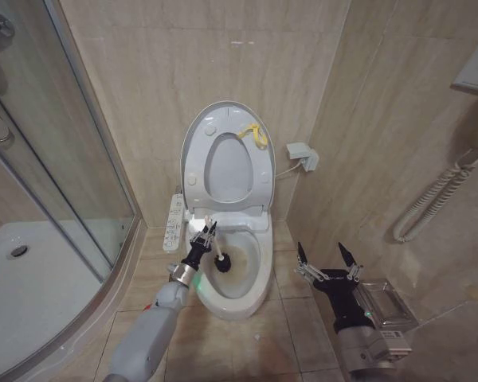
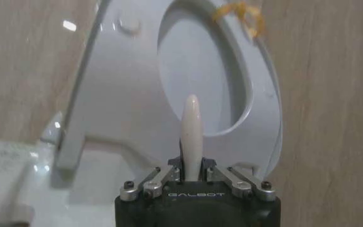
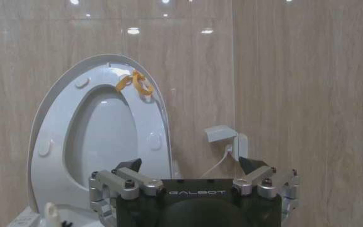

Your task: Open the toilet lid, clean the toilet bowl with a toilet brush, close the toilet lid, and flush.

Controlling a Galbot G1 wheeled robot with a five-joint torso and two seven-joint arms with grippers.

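The toilet brush (image 1: 221, 258) is held inside the toilet bowl (image 1: 259, 280), its black bristle head set against the inner wall just below and in front of the left gripper (image 1: 205, 233). The thin white handle (image 2: 192, 137) is clamped between the left gripper's (image 2: 193, 177) fingers and rises past them. Behind that gripper, the toilet lid (image 1: 196, 151) is raised upright against the tiled wall together with the ring seat (image 1: 255, 171), a yellow loop tag (image 1: 256, 135) being seen at the top. The right gripper (image 1: 328, 256) is held apart from the bowl, out to its right above the floor tiles, with its fingers spread wide. Beyond it in the right wrist view, the lid (image 3: 55, 127) and a wall-mounted socket box (image 3: 222, 137) are seen.
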